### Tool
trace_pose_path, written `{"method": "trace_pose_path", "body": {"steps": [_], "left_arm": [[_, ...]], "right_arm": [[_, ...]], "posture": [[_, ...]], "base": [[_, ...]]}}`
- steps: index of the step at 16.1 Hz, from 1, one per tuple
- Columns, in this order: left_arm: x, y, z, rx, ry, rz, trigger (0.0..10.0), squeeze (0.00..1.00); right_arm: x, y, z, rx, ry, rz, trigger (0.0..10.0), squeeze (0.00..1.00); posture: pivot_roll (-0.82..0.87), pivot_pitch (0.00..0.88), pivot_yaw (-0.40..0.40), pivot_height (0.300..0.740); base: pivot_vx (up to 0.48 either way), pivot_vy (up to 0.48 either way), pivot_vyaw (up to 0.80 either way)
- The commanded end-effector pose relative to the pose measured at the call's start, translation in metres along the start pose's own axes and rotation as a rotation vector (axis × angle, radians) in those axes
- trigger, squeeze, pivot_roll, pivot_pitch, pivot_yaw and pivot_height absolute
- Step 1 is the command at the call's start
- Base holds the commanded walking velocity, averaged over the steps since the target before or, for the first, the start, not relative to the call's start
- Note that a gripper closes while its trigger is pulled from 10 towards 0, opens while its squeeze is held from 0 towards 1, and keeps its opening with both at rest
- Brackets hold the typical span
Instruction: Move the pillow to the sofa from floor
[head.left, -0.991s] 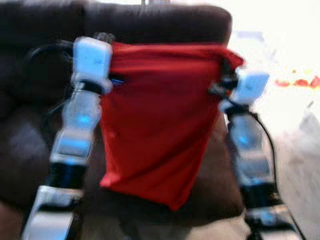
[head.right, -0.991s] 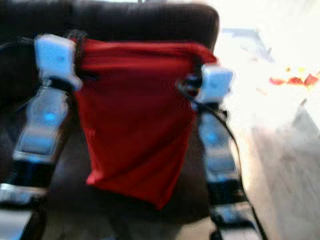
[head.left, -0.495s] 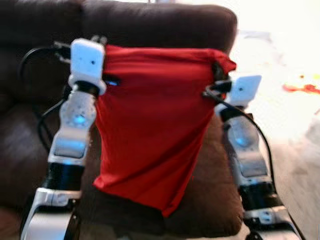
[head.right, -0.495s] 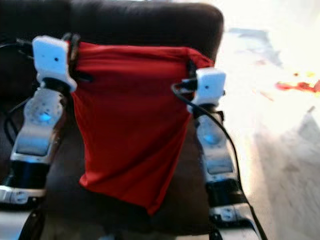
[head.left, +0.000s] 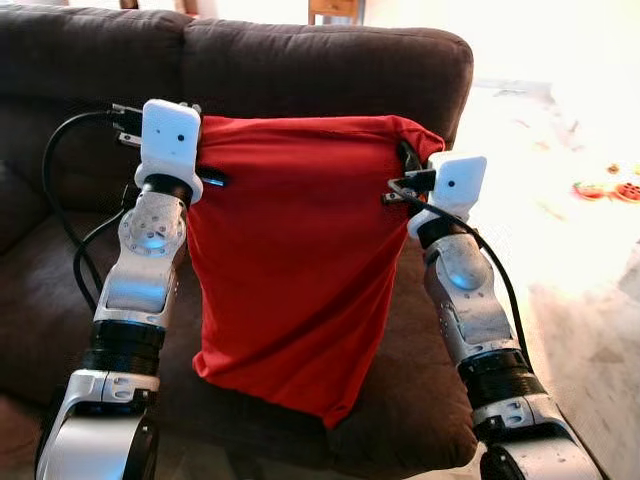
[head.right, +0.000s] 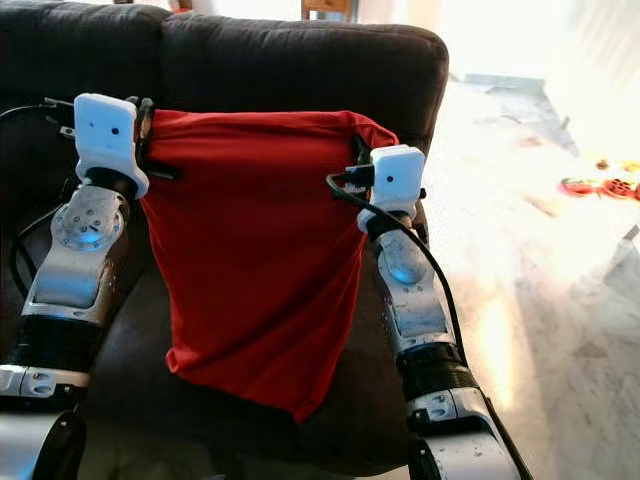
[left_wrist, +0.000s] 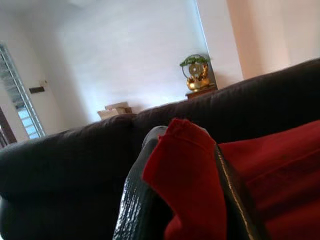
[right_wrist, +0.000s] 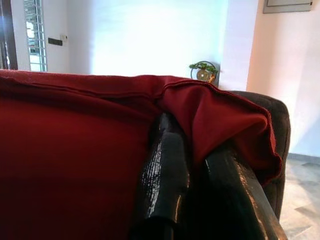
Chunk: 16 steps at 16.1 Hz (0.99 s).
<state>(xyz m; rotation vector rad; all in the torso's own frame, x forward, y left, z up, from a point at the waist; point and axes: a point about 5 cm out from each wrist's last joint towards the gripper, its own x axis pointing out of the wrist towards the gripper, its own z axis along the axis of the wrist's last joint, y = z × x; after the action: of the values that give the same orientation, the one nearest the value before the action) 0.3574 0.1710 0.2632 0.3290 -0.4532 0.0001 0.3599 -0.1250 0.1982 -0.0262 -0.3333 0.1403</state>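
Well past the halfway mark, by the look of it: red pillow (head.left: 300, 270) already off the floor, hanging in the air in front of the dark brown sofa (head.left: 330, 70), stretched between both arms, its lower corner drooping just above the seat cushion near the front edge. Left gripper (left_wrist: 187, 200) pinched tight on one upper corner of the red fabric, cloth bunched between the two black fingers (left_wrist: 137, 205); right gripper (right_wrist: 200, 185) likewise clamped on the other upper corner, a fold of red draped over its fingers (right_wrist: 165, 175). Top edge held about level with the upper part of the backrest, roughly at the seam between the two back cushions and toward the sofa's right arm. Left to do, as a judgement: lowering or swinging forward onto the seat, then letting go with both grippers. No containers in sight, just a small ornament with green leaves (left_wrist: 196, 72) on a ledge behind the sofa and red-orange objects on the floor to its right, among other things.
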Motion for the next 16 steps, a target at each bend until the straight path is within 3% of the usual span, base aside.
{"method": "trace_pose_path", "body": {"steps": [1, 3, 9, 13, 16], "left_arm": [[0.01, 0.013, 0.024, 0.013, -0.085, 0.025, 10.0, 0.0], [0.016, 0.014, 0.044, 0.044, -0.136, 0.003, 10.0, 0.0], [0.015, 0.009, 0.055, 0.055, -0.121, -0.033, 10.0, 0.0], [0.006, 0.009, 0.022, 0.077, 0.019, -0.026, 10.0, 0.0], [-0.004, 0.01, -0.005, 0.03, 0.064, 0.004, 10.0, 0.0]], "right_arm": [[0.008, -0.015, 0.018, 0.015, -0.084, -0.064, 10.0, 0.0], [0.01, -0.017, 0.019, 0.015, -0.093, -0.063, 10.0, 0.0], [0.01, -0.019, 0.013, 0.023, -0.088, -0.08, 10.0, 0.0], [0.01, -0.02, 0.008, 0.016, -0.072, -0.082, 10.0, 0.0], [0.007, -0.016, 0.0, 0.012, -0.042, -0.074, 10.0, 0.0]], "posture": [[0.1, 0.0, -0.034, 0.74], [0.11, 0.0, -0.031, 0.74], [0.13, 0.0, -0.028, 0.74], [0.12, 0.0, -0.033, 0.74], [0.12, 0.006, -0.041, 0.74]], "base": [[0.0, 0.0, 0.0], [0.0, 0.0, 0.0], [0.0, 0.0, 0.0], [0.0, 0.0, 0.0], [0.0, 0.0, 0.0]]}}
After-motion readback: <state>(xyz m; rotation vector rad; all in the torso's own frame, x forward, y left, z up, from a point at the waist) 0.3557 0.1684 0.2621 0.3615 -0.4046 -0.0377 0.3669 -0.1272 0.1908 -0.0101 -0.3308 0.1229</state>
